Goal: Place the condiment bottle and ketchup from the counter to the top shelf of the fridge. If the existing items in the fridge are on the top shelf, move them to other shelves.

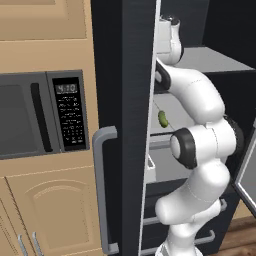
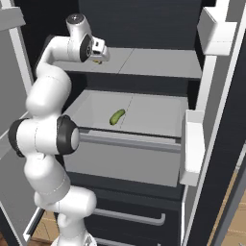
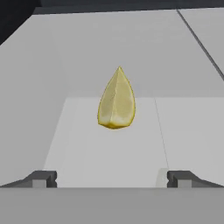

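Note:
The fridge (image 2: 144, 19) stands open. My gripper (image 3: 111, 178) is open, its fingertips (image 3: 41, 178) spread wide and low over the light-grey top shelf (image 3: 70, 144). A yellow wedge (image 3: 116, 100), one of the existing items, stands on that shelf straight ahead, a short way beyond the fingers and untouched. From the right base view my gripper (image 2: 101, 55) reaches over the left end of the top shelf (image 2: 149, 62). The green pickle (image 2: 117, 116) (image 1: 163, 118) lies on the shelf below. The condiment bottle, ketchup and counter are out of view.
The black left door (image 1: 125, 100) with its grey bar handle (image 1: 100, 190) hangs open close beside the arm. White door bins (image 2: 193, 144) line the right door. Drawers (image 2: 129, 216) fill the fridge bottom. A microwave (image 1: 45, 112) sits in the tan cabinets.

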